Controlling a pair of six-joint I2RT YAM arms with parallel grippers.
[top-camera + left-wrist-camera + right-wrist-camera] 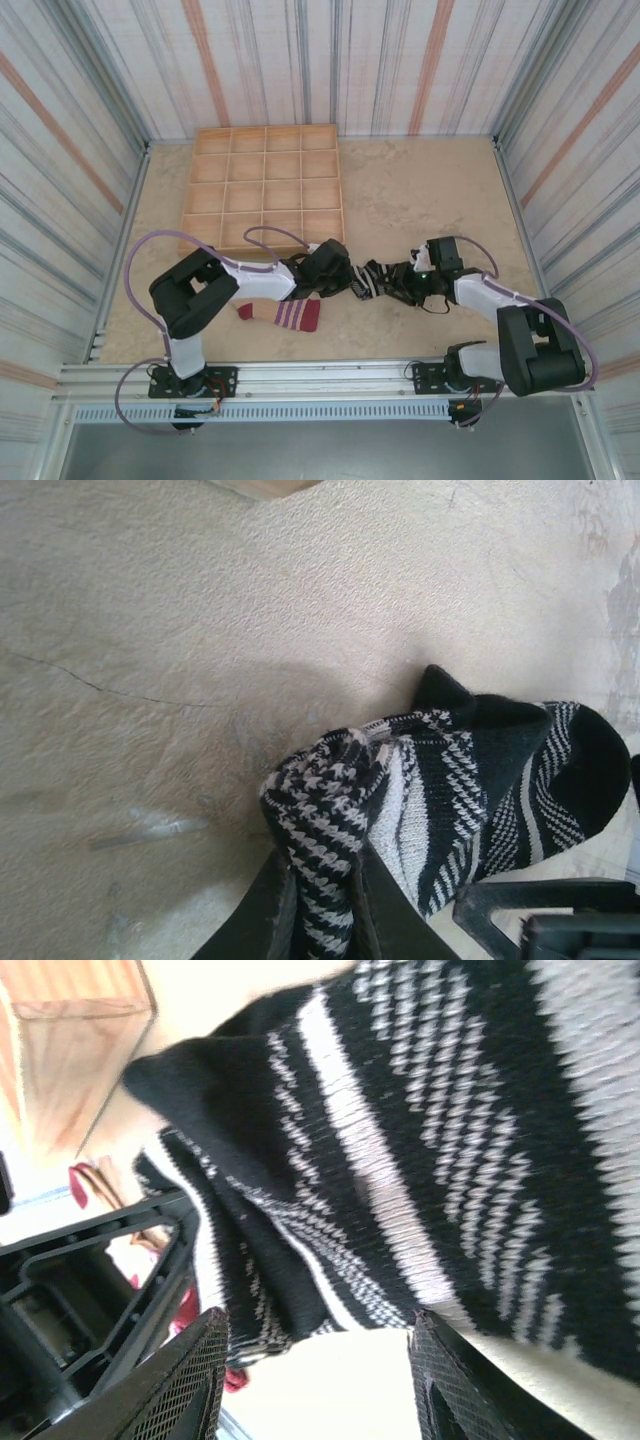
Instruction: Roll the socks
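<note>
At table (pixel 420 190) centre | your left claw (pixel 320 905) pinches the black sock (pixel 480 780) | right claw (pixel 318 1360) half open | hold taut, roll tight

Pale speckled table (pixel 420 190), wooden grid tray (pixel 262 190) of sixteen compartments at the far left, beige sock (pixel 282 314) with dark red ends flat by the near edge, black patterned sock (pixel 373 281) bunched mid-table, just right of it.
</note>
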